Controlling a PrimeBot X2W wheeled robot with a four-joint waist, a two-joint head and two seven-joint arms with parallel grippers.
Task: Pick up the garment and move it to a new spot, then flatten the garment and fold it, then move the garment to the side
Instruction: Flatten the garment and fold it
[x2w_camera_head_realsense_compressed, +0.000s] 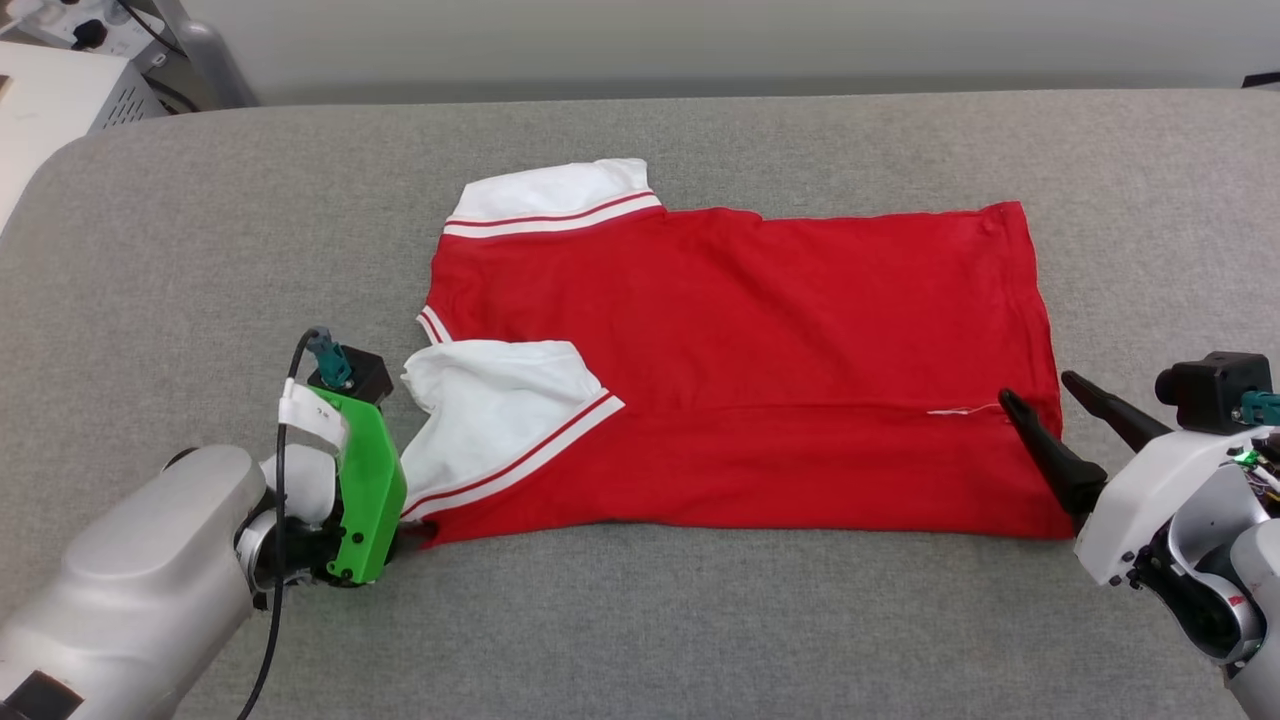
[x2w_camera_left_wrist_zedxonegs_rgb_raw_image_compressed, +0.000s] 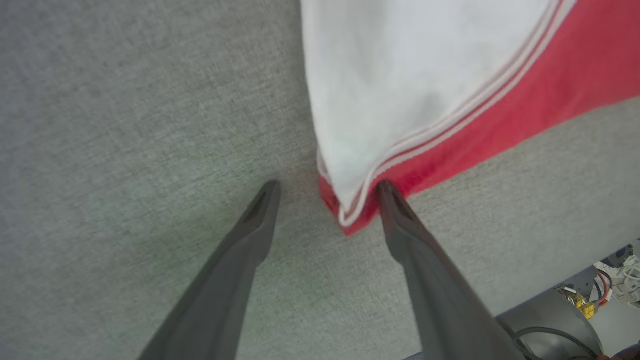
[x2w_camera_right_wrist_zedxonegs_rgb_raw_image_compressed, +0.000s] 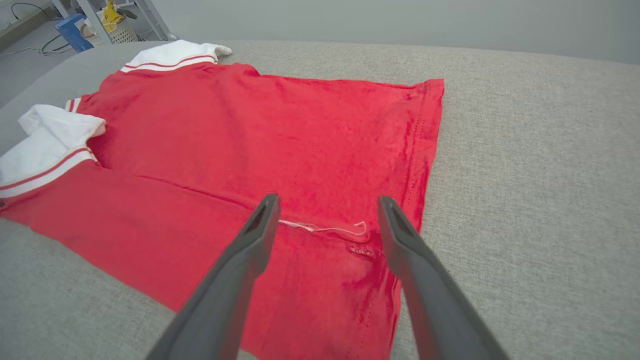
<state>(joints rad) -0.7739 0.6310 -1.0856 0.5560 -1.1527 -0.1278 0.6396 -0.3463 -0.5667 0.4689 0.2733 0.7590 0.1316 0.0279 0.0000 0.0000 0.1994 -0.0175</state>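
garment (x2w_camera_head_realsense_compressed: 760, 380) lies spread on the grey cushion (x2w_camera_head_realsense_compressed: 640, 620), between the two grippers

left gripper (x2w_camera_left_wrist_zedxonegs_rgb_raw_image_compressed: 327, 186): jaws wide apart, holding nothing. the shirt's near corner at the sleeve end sits between its fingers, right against one of them, w/ the white sleeve (x2w_camera_head_realsense_compressed: 490, 410) just ahead of the tips

right gripper (x2w_camera_right_wrist_zedxonegs_rgb_raw_image_compressed: 327, 199): also spread wide, nothing in it, over the hem end. a loose white thread (x2w_camera_right_wrist_zedxonegs_rgb_raw_image_compressed: 325, 229) lies just past its tips, and the bottom hem runs beside its outer finger

progress, my read: pick-up + move look done, flattening mostly done. first lengthwise fold looks in: the edge nearest both grippers is turned up over the body, fold line running approx from one gripper to the other, near sleeve laid on top. far sleeve (x2w_camera_head_realsense_compressed: 550, 195) pokes out on the side away from both grippers, not yet folded in

left to do, prob: fold far edge + sleeve in, fold crosswise, then shift the bundle to the side. near sleeve is a bit rumpled, may need smoothing first
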